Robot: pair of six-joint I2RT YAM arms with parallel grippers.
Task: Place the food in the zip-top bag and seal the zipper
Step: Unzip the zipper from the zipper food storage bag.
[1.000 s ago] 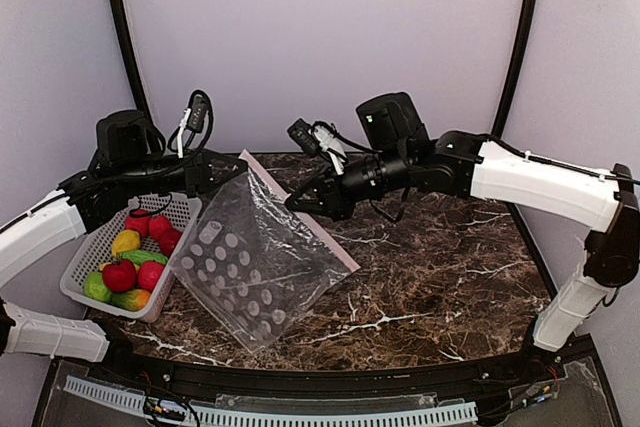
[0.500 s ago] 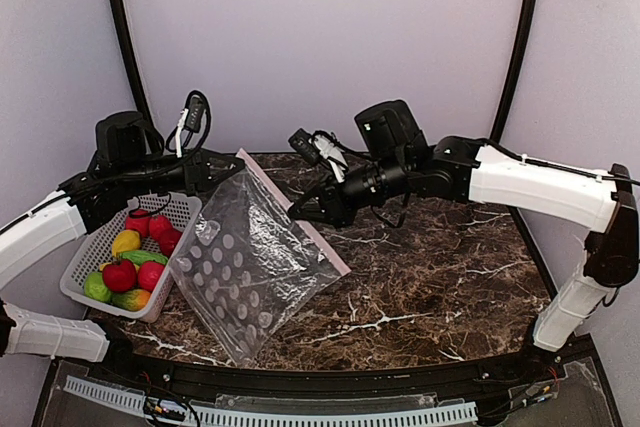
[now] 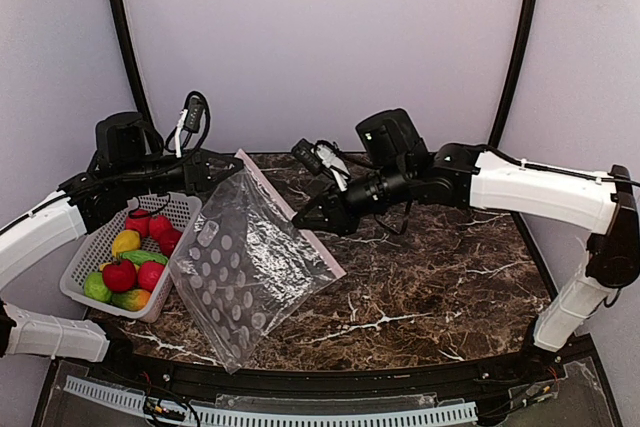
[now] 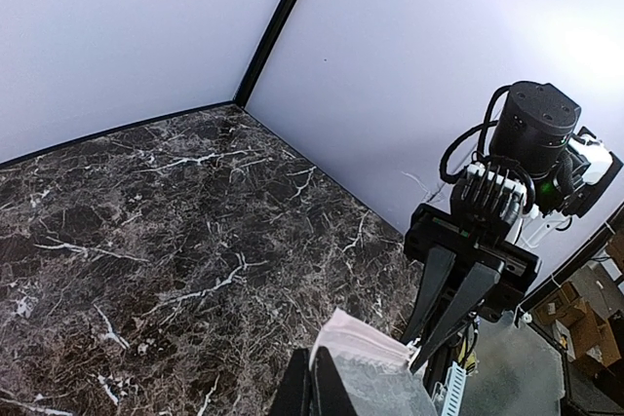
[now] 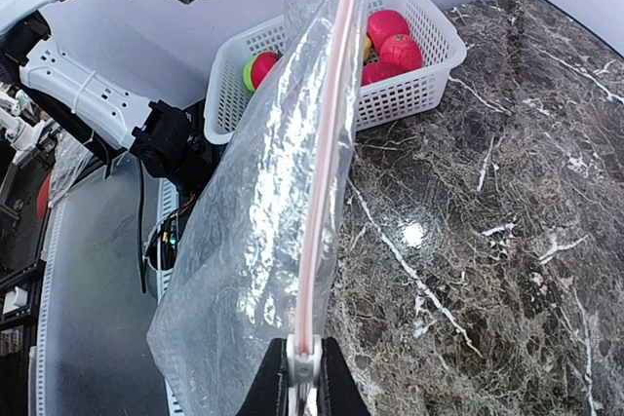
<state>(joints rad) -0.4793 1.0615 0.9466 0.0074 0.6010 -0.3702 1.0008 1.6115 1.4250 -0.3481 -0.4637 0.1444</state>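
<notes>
The zip-top bag (image 3: 245,267) hangs in the air between both arms, clear with white dots. Its pink zipper (image 3: 325,255) runs along the top right edge. My left gripper (image 3: 232,162) is shut on the bag's far top corner (image 4: 375,377). My right gripper (image 3: 297,215) is shut on the white slider (image 5: 303,362) on the zipper (image 5: 327,172). The food (image 3: 120,275), red, green and yellow toy fruits, lies in the white basket (image 3: 185,209) at the left and also shows in the right wrist view (image 5: 390,46). I see no food in the bag (image 5: 253,270).
The dark marble table (image 3: 430,277) lies under the bag. The basket (image 5: 409,94) stands at the table's left edge, behind the hanging bag. A black frame (image 3: 330,387) borders the near edge.
My right gripper has moved slightly down and toward the near side along the zipper. The bag has swung left and hangs lower. The left gripper has stayed in place.
</notes>
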